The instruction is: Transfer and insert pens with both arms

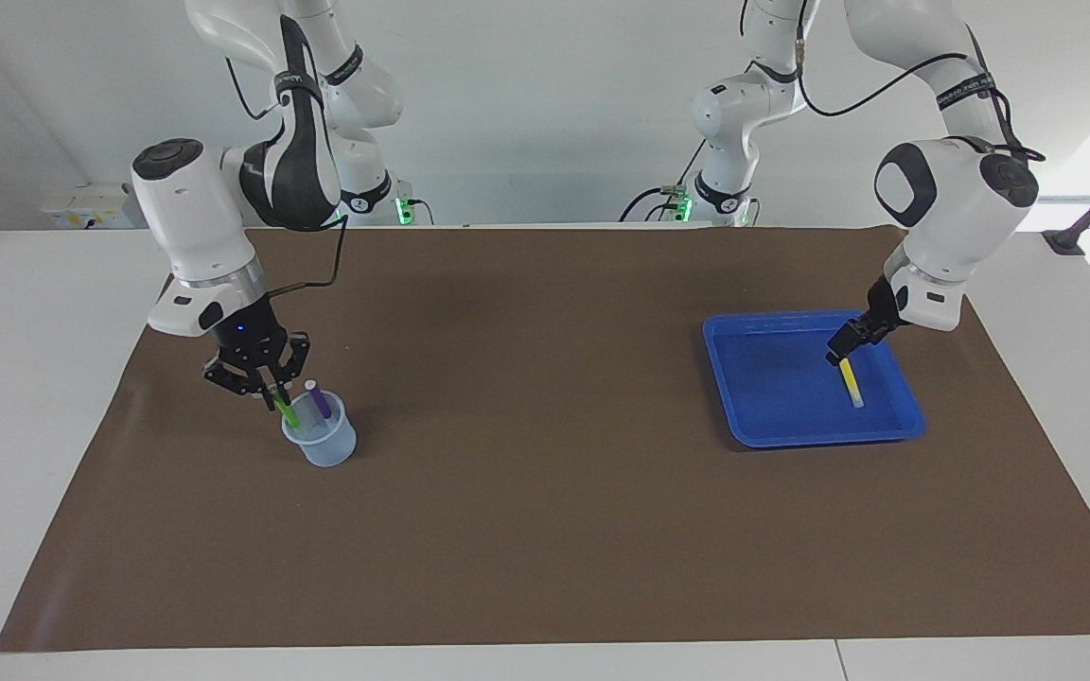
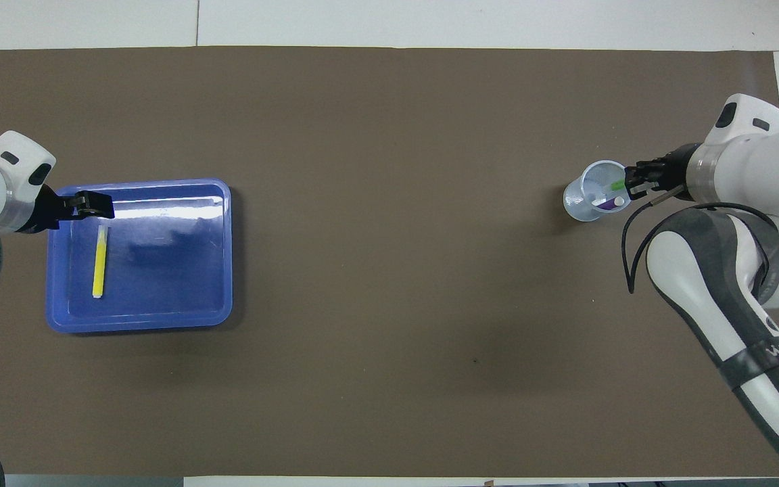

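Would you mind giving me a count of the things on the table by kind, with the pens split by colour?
Purple pen, standing in the cup: 1
Green pen, in the cup, in the right gripper: 1
Yellow pen, lying in the tray under the left gripper: 1
Clear cup: 1
Blue tray: 1
Total: 5 things, 3 of them pens.
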`<action>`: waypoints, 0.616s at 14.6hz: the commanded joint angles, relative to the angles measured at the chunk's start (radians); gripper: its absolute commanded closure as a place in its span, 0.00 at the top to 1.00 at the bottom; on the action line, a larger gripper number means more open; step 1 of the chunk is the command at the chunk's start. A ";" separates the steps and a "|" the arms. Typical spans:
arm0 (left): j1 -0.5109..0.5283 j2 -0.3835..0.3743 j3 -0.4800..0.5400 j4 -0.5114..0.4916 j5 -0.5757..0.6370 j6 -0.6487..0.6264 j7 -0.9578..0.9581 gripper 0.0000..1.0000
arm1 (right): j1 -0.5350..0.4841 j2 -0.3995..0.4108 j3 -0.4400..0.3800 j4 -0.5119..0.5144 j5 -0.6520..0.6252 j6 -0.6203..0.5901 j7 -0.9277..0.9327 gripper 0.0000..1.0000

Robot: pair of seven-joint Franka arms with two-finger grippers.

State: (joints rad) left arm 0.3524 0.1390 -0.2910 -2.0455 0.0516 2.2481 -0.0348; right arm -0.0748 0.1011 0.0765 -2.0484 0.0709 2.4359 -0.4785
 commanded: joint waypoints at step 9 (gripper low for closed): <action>0.028 0.125 -0.010 -0.035 0.068 0.039 0.176 0.91 | -0.028 0.015 0.012 -0.027 0.000 0.035 0.005 0.00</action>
State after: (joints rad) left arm 0.3728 0.2730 -0.2964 -2.0656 0.0985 2.3061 0.1260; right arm -0.0798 0.1253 0.0756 -2.0551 0.0710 2.4558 -0.4784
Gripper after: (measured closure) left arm 0.088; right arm 0.833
